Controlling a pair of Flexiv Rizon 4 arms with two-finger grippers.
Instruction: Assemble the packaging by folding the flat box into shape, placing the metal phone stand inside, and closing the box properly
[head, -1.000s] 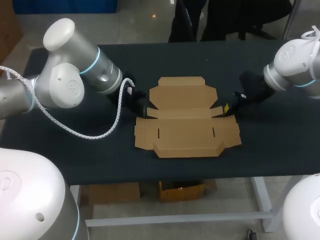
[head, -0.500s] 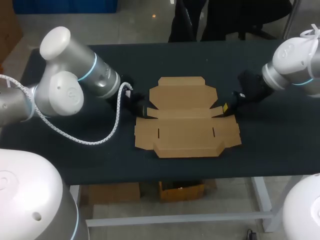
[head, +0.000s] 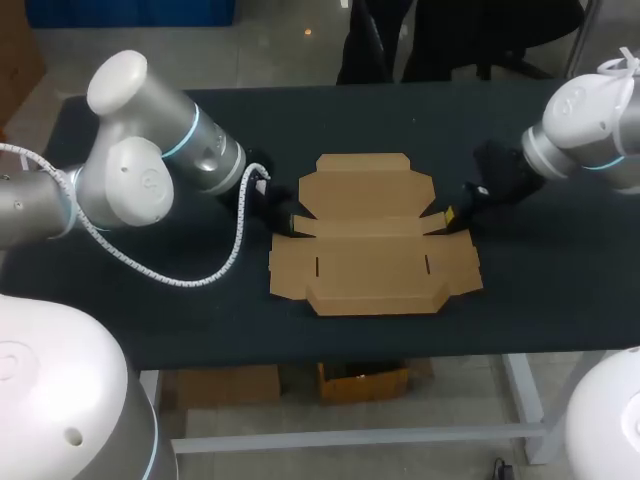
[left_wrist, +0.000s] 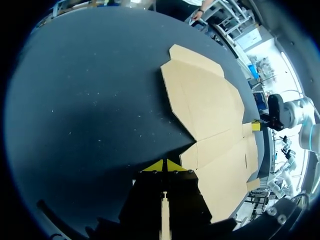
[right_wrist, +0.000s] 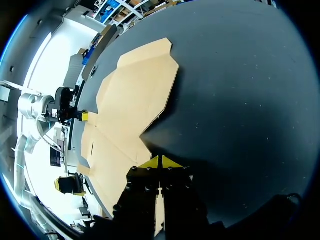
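Head view: flat box (head: 372, 268) on table (head: 560, 300)

Looked like robotics lab or test workshop. Signs: two big grey-and-white jointed robot arms with light-blue rings at joints, left arm (head: 150, 165) and right arm (head: 585, 125), came in over one counter (head: 400, 110) from opposite sides. Counter was plain, with dark matte top. White coiled cable (head: 180, 277) hung loose from left arm onto counter. Flat brown cardboard box (head: 370, 255) lay unfolded mid-counter between both arms.
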